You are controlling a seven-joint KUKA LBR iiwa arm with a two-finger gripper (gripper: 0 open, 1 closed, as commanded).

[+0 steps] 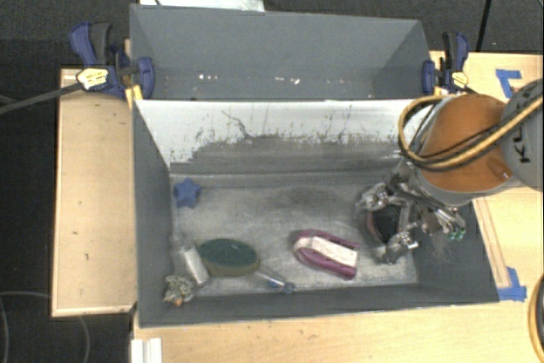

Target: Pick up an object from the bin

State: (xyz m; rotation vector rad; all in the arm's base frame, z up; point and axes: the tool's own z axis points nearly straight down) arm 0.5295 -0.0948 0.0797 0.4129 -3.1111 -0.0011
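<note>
The gripper (398,227) is hovering low at the bin's (280,149) right end, over a dark lump (376,224) — how wide it is gaping I cannot tell — a purple packet (325,254) is lying just left

one overhead camera, tilted a little off vertical

it looks down into the open grey metal bin (280,204) from above its near side, so the back wall's (280,127) inner face shows broadly; the whole bin fits the frame, and the robot's orange-covered arm (463,144) and gripper (389,227) reach in from the right.
</note>
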